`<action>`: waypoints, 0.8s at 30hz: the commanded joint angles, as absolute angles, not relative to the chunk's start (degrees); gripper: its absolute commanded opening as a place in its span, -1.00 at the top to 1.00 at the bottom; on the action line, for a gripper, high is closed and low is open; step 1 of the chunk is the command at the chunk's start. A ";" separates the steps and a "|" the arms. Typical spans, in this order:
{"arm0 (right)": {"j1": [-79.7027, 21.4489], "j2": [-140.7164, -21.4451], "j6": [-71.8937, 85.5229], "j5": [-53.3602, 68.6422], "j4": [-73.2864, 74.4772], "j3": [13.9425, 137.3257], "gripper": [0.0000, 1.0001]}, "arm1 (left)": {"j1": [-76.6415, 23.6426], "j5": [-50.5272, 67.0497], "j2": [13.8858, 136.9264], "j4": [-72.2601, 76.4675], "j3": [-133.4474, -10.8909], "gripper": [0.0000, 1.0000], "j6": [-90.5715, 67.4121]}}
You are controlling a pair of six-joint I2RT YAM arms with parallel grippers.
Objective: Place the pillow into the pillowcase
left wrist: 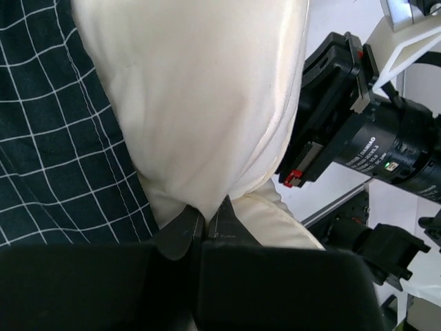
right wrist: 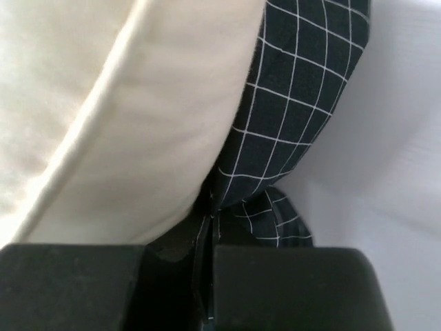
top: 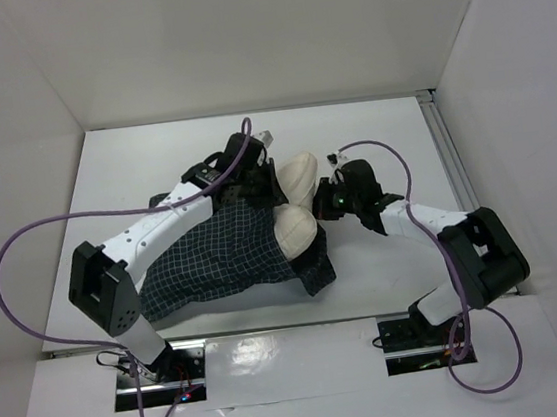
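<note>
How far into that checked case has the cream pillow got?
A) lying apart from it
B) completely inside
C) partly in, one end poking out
C: the pillow shows a cream end bulging out of the pillowcase, which covers the rest.

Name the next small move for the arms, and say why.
Probably draw the pillowcase edge rightward over the pillow, whose cream end sticks out bare. The right gripper is shut on the checked edge beside it; the left gripper is shut at the seam between cloth and pillow, what it pinches unclear.
</note>
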State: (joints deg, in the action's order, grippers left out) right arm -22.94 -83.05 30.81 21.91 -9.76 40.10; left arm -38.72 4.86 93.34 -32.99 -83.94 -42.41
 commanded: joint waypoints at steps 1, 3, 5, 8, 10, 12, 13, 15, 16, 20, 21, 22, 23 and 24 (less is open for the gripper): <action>-20.48 -84.28 31.81 16.26 -12.91 39.81 1.00 | -34.55 3.51 97.64 -30.24 -82.71 1.00 -37.97; -20.48 -85.52 32.95 14.69 -14.84 39.81 1.00 | -33.75 5.88 99.83 -29.10 -82.71 1.00 -37.44; -19.96 -87.44 33.49 13.97 -15.38 39.81 1.00 | -33.14 6.76 99.84 -28.56 -81.48 1.00 -37.44; -19.95 -88.76 31.47 12.75 -12.40 40.43 1.00 | -32.53 7.99 97.66 -26.38 -78.06 1.00 -37.97; -18.55 -89.38 30.86 10.99 -9.94 40.43 1.00 | -31.73 9.84 94.77 -25.58 -75.43 1.00 -37.97; -16.71 -89.38 30.85 9.15 -9.23 38.68 1.00 | -30.07 11.15 93.17 -24.96 -73.92 1.00 -37.97; -16.18 -89.38 30.85 8.36 -9.23 37.98 1.00 | -30.06 11.68 92.64 -24.96 -73.39 1.00 -37.19; -14.34 -89.38 30.85 6.42 -8.53 36.91 1.00 | -29.01 13.09 92.11 -26.44 -73.39 1.00 -35.95; -13.72 -89.38 30.85 6.42 -8.00 36.22 1.00 | -29.00 13.10 92.11 -26.45 -72.78 1.00 -35.95; -11.34 -87.98 31.55 8.70 -8.53 34.99 1.00 | -28.48 14.32 90.71 -26.98 -72.16 1.00 -33.85; -10.73 -86.67 31.55 8.70 -8.53 34.98 1.00 | -28.48 14.33 90.70 -26.98 -72.16 1.00 -33.84; -10.03 -85.96 31.55 9.75 -8.53 34.98 1.00 | -28.48 14.33 90.70 -26.98 -72.16 1.00 -33.14; -9.50 -85.17 31.55 12.28 -8.53 34.98 1.00 | -27.95 14.33 90.70 -26.98 -71.64 1.00 -33.13; -8.36 -83.51 31.55 13.87 -9.05 34.98 0.88 | -27.95 14.33 91.40 -26.98 -71.63 1.00 -32.61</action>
State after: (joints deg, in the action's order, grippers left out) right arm -12.86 -88.33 33.52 18.17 -10.68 35.68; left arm -31.44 20.93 91.64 -20.93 -73.69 -38.39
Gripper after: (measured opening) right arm 0.038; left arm 0.046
